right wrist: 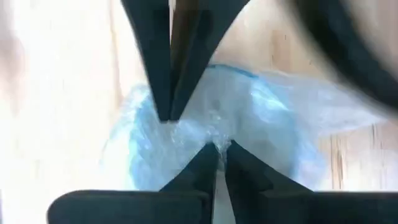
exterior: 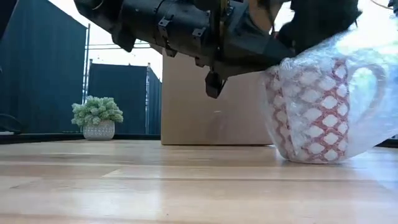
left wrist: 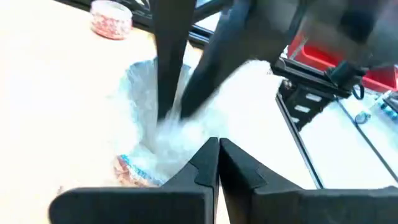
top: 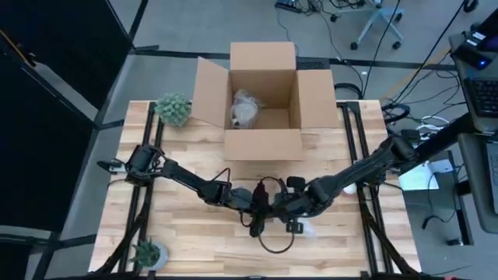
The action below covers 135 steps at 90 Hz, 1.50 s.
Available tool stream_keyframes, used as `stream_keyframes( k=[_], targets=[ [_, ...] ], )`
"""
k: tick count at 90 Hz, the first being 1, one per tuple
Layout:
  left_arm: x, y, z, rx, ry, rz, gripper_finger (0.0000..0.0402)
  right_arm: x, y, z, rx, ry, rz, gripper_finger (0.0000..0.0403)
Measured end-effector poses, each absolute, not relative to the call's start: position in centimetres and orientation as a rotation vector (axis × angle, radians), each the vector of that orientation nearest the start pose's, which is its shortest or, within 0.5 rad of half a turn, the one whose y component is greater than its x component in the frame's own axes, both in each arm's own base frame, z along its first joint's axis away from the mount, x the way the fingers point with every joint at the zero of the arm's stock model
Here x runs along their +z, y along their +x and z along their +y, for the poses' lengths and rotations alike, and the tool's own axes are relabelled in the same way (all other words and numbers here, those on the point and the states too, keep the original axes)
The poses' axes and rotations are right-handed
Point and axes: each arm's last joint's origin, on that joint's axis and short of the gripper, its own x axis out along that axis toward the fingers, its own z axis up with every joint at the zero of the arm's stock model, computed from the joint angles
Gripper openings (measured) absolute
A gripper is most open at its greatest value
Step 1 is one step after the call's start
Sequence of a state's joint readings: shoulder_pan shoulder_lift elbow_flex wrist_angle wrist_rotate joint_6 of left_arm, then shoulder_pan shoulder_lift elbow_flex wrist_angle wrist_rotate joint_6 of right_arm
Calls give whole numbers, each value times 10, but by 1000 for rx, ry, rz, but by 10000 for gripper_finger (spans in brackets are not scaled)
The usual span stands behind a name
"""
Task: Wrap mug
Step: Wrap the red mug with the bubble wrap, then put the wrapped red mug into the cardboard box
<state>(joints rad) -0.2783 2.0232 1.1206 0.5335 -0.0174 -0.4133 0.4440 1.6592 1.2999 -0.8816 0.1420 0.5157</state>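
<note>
Right up front in the low view sits the mug, red-and-white pattern, bundled in bubble wrap, standing upright on the table near the middle of its front edge. Both grippers meet right over it. The left gripper has its fingers pinched together on the wrap, and the right gripper is also closed on a bit of that plastic. Behind them, by the back edge, there's an open cardboard box, with a small potted plant just beside its left flap.
</note>
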Motion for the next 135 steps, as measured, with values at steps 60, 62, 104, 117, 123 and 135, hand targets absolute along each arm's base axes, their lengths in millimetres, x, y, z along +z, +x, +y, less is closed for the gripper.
stream_keyframes(
  k=[60,62,104,117,123,135],
  targets=[
    [146,408,-114,-162,-347,440,1,260,286,129,-193,154,1157,180],
    [147,408,-114,-162,-346,440,1,258,287,129,-197,157,1163,181],
    [153,410,-115,-168,-375,382,1,240,281,133,-299,280,1347,185],
    [154,410,-115,-183,-385,381,1,239,268,133,-375,258,1440,185],
    [154,410,-116,-188,-386,383,1,238,261,134,-417,246,1479,185],
    [154,410,-115,-189,-386,384,1,226,254,138,-443,241,1492,184]
  ],
)
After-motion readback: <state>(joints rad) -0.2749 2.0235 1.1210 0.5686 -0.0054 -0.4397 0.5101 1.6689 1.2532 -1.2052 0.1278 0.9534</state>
